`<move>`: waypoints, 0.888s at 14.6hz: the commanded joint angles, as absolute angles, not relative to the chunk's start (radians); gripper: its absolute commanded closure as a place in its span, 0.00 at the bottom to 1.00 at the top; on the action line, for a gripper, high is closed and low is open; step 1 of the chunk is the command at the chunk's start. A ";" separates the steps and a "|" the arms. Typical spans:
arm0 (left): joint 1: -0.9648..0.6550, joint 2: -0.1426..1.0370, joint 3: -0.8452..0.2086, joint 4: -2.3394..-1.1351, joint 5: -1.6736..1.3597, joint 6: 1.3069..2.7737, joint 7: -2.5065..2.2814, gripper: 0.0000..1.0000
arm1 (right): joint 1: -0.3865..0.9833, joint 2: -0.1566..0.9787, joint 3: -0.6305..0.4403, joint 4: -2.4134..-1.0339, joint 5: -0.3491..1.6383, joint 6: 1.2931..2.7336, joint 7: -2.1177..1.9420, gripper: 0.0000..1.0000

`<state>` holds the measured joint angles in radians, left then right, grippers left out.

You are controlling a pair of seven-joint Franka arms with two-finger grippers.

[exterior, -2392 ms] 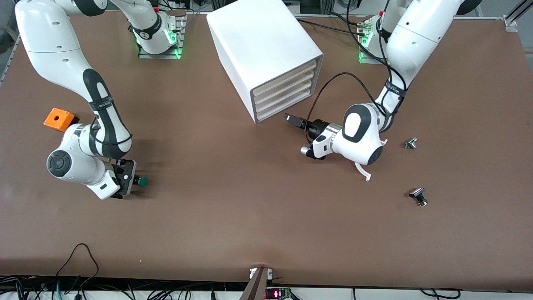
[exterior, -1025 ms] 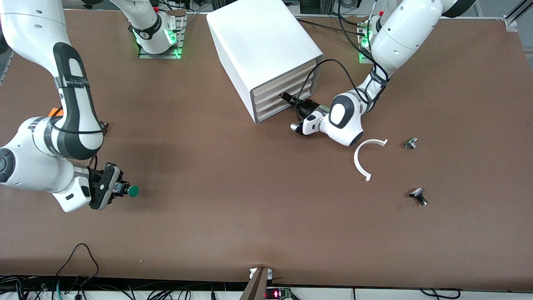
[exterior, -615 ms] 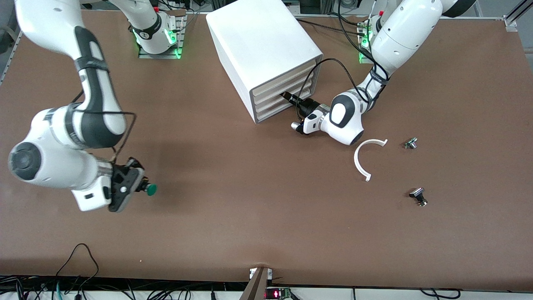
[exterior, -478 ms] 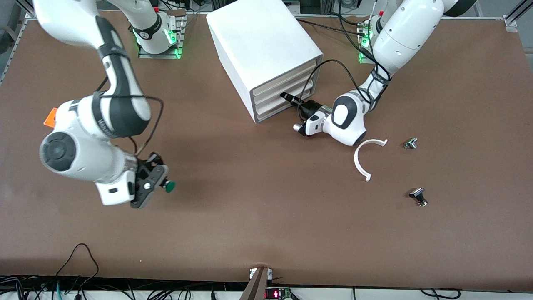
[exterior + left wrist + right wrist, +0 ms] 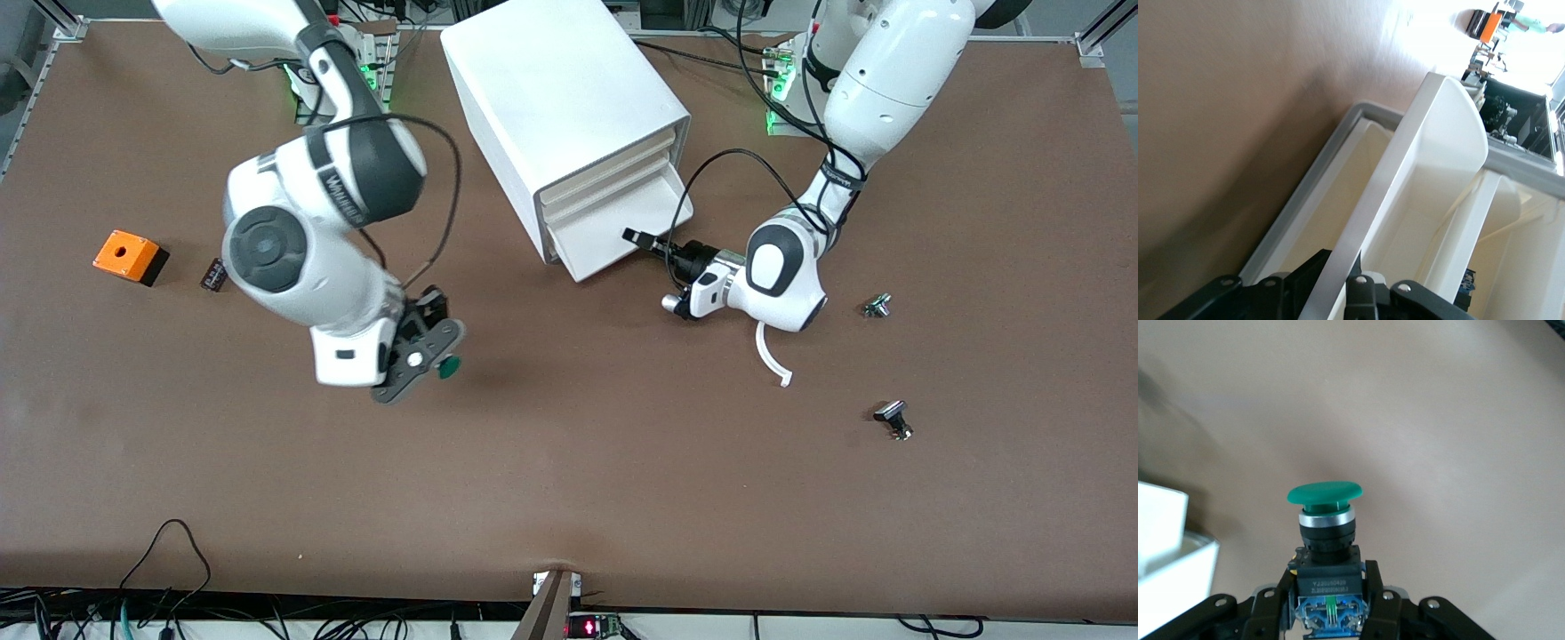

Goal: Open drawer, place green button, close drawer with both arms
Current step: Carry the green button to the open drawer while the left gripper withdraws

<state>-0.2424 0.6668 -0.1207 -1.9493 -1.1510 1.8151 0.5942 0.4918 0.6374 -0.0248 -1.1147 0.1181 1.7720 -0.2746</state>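
The white cabinet (image 5: 560,98) stands at the back middle. Its middle drawer (image 5: 613,233) is pulled part way out. My left gripper (image 5: 637,238) is shut on the drawer's cream front rim. In the left wrist view the rim (image 5: 1358,240) runs between the black fingers (image 5: 1313,277) of the left gripper (image 5: 1341,280). My right gripper (image 5: 428,348) is shut on the button (image 5: 449,366) and holds it over the table's middle, toward the right arm's end from the drawer. In the right wrist view the green cap (image 5: 1325,495) points away from the right gripper (image 5: 1328,593), which clamps the black-and-blue body.
An orange box with a hole (image 5: 130,255) and a small dark part (image 5: 213,273) lie toward the right arm's end. A white curved piece (image 5: 770,357), a black-capped button (image 5: 892,418) and a small metal part (image 5: 877,306) lie toward the left arm's end.
My left gripper reached the middle drawer's front and has pulled it out. My right gripper lifted the green button and carried it from the right arm's end toward the cabinet.
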 commanded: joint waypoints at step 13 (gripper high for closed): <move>-0.186 0.531 -0.002 -1.858 -0.934 1.902 0.407 0.00 | 0.735 0.696 -0.032 -1.104 0.106 1.833 -0.418 0.82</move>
